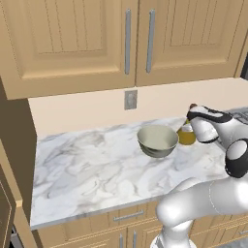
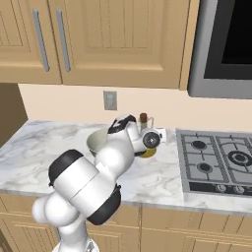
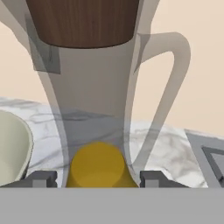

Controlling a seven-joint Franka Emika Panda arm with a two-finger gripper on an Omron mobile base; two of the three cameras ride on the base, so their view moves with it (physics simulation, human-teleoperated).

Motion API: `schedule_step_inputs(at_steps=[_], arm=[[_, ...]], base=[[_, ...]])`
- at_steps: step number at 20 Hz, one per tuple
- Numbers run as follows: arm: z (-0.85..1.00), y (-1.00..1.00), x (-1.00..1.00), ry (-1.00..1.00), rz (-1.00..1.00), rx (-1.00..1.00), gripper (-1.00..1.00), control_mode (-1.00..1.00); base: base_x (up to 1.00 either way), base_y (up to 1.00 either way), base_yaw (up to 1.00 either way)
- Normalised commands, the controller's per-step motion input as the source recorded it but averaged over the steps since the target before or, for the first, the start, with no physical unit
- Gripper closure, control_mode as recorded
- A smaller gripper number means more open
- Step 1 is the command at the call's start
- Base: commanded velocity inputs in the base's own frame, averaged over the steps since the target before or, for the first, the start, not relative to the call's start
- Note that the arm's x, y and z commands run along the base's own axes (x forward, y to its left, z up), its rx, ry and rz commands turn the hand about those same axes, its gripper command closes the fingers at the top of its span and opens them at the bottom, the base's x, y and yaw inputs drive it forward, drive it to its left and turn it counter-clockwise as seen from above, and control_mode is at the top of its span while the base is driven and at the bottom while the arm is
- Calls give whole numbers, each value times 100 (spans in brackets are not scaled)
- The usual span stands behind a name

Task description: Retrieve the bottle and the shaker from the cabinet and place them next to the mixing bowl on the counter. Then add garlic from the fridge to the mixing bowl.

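**Bottle beside the bowl, fingers astride its lower body**

We see the counter running wide and bare to the left of the mixing bowl, from the wall to the front edge. To the right there is less room: the bottle stands just beside the bowl on that side, and the gas hob begins a little further along. Behind, the wall with its grey outlet plate closes things off, and the panelled upper cabinets hang overhead.

Our arm rises from below the counter front, bends at the elbow and reaches forward, the wrist level and pointed toward the wall at the bottle's height.

In the hand view the gripper has one fingertip on each side of the bottle's glass, where the yellow liquid shows, the dark stopper high above. The jaws are partly parted around it; we cannot tell whether the pads press the glass or stand just off it. The bottle appears upright on the marble.
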Motion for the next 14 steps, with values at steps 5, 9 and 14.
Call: schedule_step_inputs(at_steps=[5,9,14], arm=[[-39,0,3,0,0,0,100,-100],[-41,0,0,0,0,0,100,-100],[-33,-3,0,0,0,0,100,-100]], base=[[0,0,0],[0,0,0],[0,0,0]])
